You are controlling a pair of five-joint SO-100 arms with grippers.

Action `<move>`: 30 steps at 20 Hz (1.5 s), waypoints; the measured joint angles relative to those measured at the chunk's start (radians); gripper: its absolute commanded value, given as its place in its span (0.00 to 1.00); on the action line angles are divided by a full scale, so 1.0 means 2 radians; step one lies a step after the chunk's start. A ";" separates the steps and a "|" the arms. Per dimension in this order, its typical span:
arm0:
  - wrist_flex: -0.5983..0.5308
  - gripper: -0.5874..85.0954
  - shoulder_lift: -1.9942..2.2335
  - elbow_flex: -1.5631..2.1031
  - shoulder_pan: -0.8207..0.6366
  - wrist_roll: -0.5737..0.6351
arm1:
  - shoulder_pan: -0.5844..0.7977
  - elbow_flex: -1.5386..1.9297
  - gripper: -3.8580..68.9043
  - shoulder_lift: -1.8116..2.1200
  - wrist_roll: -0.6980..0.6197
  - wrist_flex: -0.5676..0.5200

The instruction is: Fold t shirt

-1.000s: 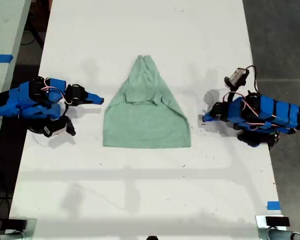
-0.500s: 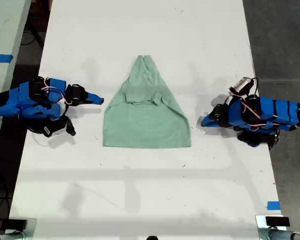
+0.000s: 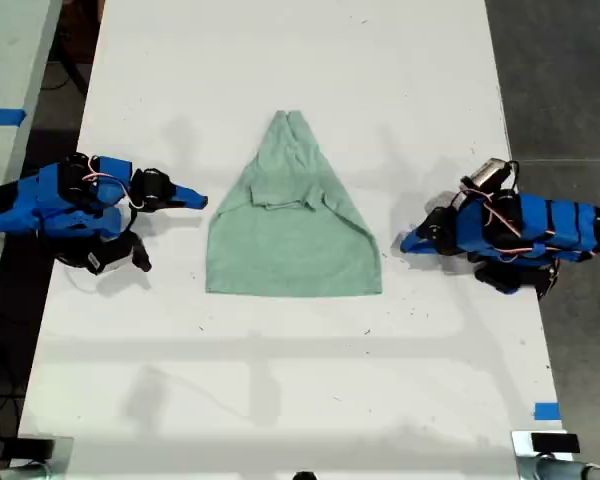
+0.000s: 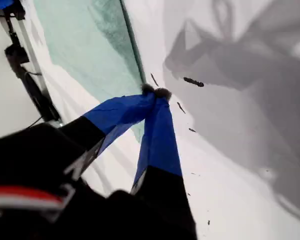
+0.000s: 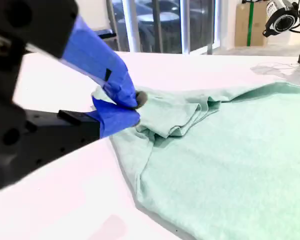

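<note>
The t shirt (image 3: 292,225) lies partly folded mid-table (image 3: 280,400). My first gripper (image 3: 408,241), jaws closed empty, sits just off its hem corner at the exterior view's right. My second gripper (image 3: 198,200), also clenched empty, is beside the opposite edge.

one t shirt (image 3: 292,238), two arms

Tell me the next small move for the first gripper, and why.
Probably open my first gripper and ease it onto the nearest edge of the t shirt. Its jaws are shut with the tips just off the cloth, over the bare table, and they hold nothing.
</note>
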 measured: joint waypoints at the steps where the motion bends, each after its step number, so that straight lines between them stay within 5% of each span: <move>1: 0.000 0.00 0.000 0.000 0.000 0.000 | 0.003 0.000 0.03 0.000 -0.012 0.000; 17: 0.000 0.00 0.000 0.000 0.000 0.000 | 0.048 -0.009 0.02 0.001 -0.225 0.036; 30: 0.000 0.00 0.000 0.000 0.000 0.000 | 0.054 -0.009 0.03 0.001 -0.244 0.036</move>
